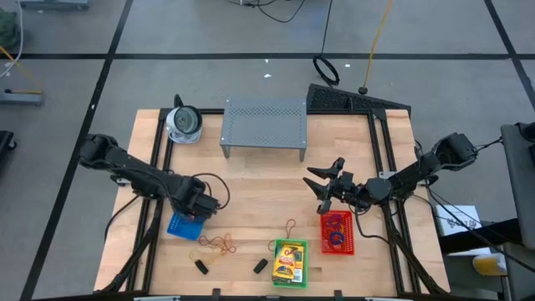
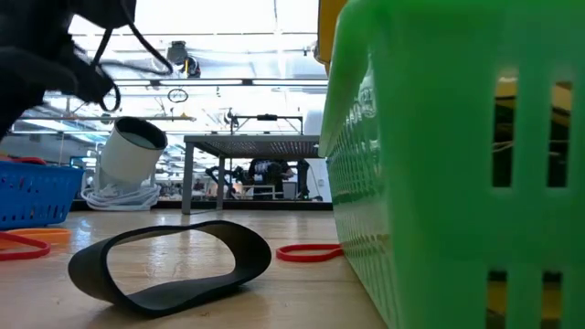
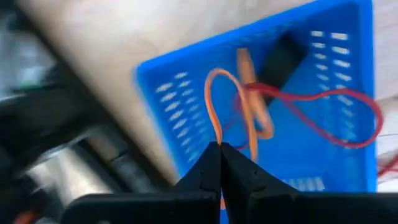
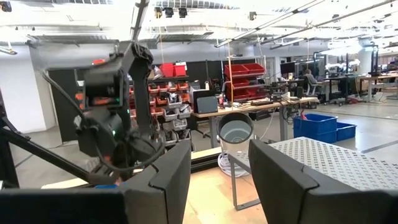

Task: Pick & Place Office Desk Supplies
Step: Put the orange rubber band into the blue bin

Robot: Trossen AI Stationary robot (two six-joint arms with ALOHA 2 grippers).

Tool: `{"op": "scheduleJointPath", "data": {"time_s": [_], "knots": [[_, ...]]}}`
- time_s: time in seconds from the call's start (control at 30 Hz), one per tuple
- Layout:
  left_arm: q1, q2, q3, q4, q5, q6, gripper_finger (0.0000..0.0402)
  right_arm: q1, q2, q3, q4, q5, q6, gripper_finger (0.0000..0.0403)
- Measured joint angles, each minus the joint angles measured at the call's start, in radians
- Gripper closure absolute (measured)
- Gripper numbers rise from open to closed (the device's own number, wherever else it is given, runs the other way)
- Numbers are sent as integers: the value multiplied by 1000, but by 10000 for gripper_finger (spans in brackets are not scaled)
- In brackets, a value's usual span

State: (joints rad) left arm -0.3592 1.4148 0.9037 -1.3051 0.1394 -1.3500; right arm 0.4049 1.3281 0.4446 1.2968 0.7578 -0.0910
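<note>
My left gripper (image 1: 199,206) is shut on a thin orange rubber band (image 3: 212,99) over the blue basket (image 1: 184,226). Inside that basket lie a red band (image 3: 336,118), another orange band (image 3: 258,109) and a black band (image 3: 283,59). My right gripper (image 1: 324,188) is open and holds nothing, just beyond the far end of the red basket (image 1: 337,232). A yellow-orange crayon box (image 1: 289,259) lies in the green basket (image 1: 290,280). Loose bands (image 1: 219,244) and two black bands (image 1: 201,266) (image 1: 260,266) rest on the table. My left gripper pinches the orange rubber band at one end of its loop (image 3: 218,135) between the tips of its two fingers. The fingers come from above, pointing steeply down. The loop reaches from the fingertips over the blue basket's floor; I cannot tell whether its other end touches it.
A grey perforated shelf (image 1: 263,124) stands at the table's far middle, with a round white-grey object (image 1: 184,124) to its left. Another thin band (image 1: 290,226) lies near the green basket. In the low view a black loop (image 2: 174,265) and a red band (image 2: 306,253) lie on the wood.
</note>
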Motion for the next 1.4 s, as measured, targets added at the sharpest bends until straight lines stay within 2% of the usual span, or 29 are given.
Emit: {"op": "scheduleJointPath", "data": {"time_s": [0.1, 0.27, 0.67, 1.03, 1.27, 1.4], "knots": [[1, -14, -90, 143, 2, -27, 401, 0, 0, 0, -1, 0, 0, 248], [-5, -17, -159, 190, 23, -70, 398, 0, 0, 0, 0, 0, 1, 248], [-6, -17, -162, 200, 20, -63, 395, 0, 0, 0, -7, 0, 11, 248], [-6, -17, -162, 204, 26, -67, 320, 0, 0, 0, -8, 0, 10, 248], [-6, -17, -159, 202, 39, -66, 307, 0, 0, 0, -8, 0, 9, 248], [-6, -17, -115, 184, 46, -45, 308, 0, 0, 0, -8, 0, 8, 248]]}}
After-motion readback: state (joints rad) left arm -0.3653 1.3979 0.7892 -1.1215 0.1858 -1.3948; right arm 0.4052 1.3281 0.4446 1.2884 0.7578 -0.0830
